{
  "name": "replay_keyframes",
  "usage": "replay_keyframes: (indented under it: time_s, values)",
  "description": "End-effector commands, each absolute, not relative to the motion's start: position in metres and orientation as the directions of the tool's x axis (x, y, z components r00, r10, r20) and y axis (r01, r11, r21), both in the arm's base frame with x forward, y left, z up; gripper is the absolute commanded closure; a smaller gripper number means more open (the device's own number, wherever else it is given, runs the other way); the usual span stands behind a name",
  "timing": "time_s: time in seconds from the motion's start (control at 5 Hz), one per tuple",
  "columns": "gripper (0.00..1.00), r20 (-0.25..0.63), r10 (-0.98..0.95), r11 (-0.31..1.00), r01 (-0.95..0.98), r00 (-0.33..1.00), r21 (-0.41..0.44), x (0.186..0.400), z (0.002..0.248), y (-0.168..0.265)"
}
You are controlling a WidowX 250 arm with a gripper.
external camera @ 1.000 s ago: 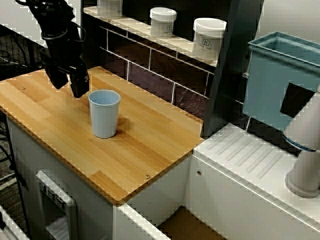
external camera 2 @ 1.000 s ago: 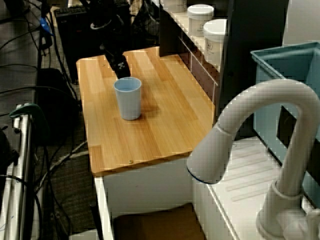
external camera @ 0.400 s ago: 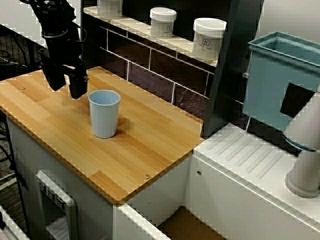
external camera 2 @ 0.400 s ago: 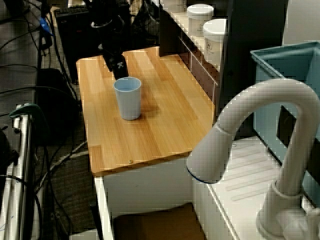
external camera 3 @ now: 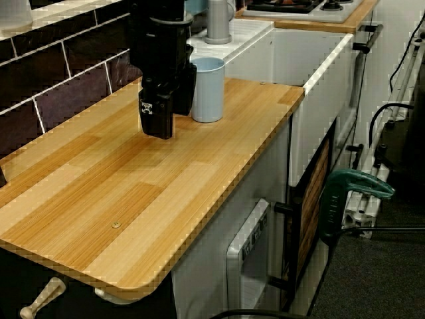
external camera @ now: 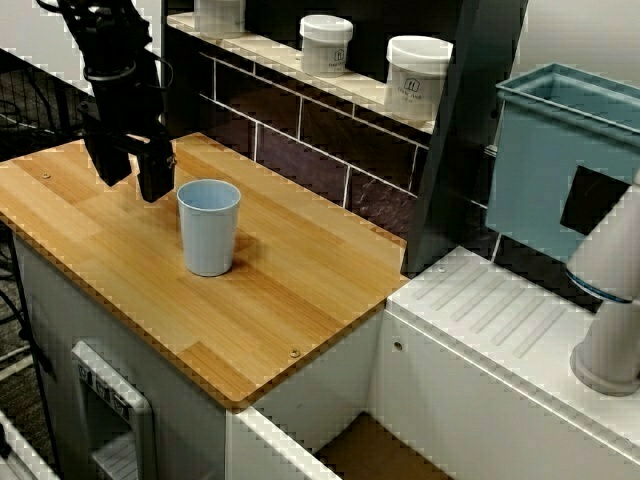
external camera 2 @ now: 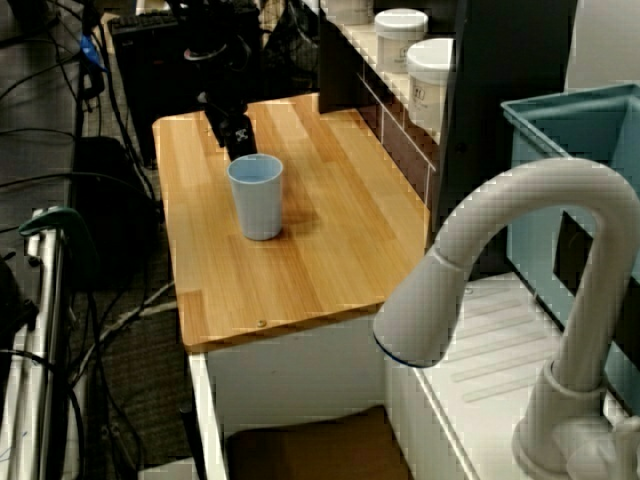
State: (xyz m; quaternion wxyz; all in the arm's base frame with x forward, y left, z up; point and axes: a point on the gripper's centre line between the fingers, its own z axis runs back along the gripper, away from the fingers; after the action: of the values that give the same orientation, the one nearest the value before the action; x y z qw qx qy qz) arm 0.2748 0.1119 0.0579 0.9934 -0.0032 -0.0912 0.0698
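A wooden surface is stretching away from the viewer in the low view along the counter, its near half bare. Partway down it, a black end effector is hanging point-down from a dark arm. Its two fingers are standing well apart and gripping nothing, with their tips low over the wood. Just behind it, and seeming not to touch it, a pale blue plastic cup is standing upright on the surface with its mouth open to the ceiling. In the high view from the front, the cup is sitting just to one side of the end effector, with a sliver of wood showing between them. As a judgement, the work is at the approach stage. A grip would call for the spread fingers to shift sideways until they are straddling the cup's wall, then to close gently. Beyond the cup, a white sink unit is adjoining the surface. On the wall ledge farther back, white lidded tubs are sitting in a row.
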Motion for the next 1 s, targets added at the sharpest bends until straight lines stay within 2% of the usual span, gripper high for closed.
replay_keyframes:
  time_s: [0.0,0.4,0.8]
  values:
    - [0.00,0.232,0.085,0.996,-0.092,0.969,0.020,0.276,0.070,0.110]
    - [0.00,0.231,0.070,0.997,-0.077,0.971,0.021,0.277,0.060,0.098]
    - [0.00,0.229,0.056,0.998,-0.049,0.972,-0.039,0.280,0.072,0.058]
